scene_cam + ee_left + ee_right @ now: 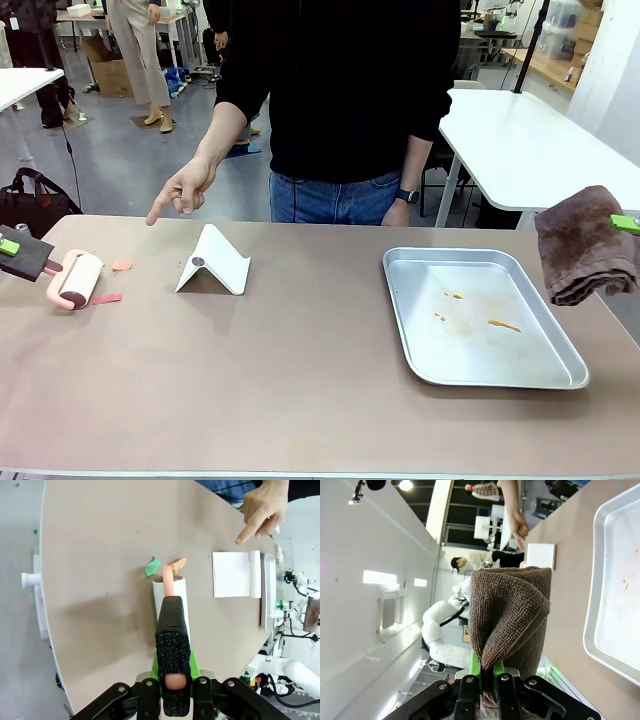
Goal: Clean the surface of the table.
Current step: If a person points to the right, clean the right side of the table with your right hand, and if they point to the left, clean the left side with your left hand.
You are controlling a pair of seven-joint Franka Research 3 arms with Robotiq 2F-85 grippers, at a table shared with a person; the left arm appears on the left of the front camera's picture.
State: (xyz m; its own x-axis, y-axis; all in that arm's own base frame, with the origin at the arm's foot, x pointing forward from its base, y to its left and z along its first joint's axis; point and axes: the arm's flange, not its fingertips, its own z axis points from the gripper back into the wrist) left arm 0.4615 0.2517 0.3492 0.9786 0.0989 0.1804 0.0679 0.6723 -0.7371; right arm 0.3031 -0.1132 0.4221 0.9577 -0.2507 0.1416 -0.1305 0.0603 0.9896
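The tan-brown table [300, 390] carries small paper scraps: an orange one [122, 265] and a red strip [105, 298] at the far left. My left gripper [10, 247] is shut on the pink handle [173, 645] of a lint roller [78, 278], whose white roll [172, 597] lies on the table [100, 555] just short of a green scrap [151, 567] and an orange scrap [178, 563]. My right gripper [625, 224] hangs at the right edge above the table, shut on a folded brown towel [585, 245]. In the right wrist view the towel [512, 615] stands up between the fingers.
A person stands at the far side, one hand [180, 190] pointing down toward the table's left part. A white folded stand [213, 262] sits left of centre. A shiny silver tray [410, 320] with orange smears [500, 325] lies at the right. White tables stand behind.
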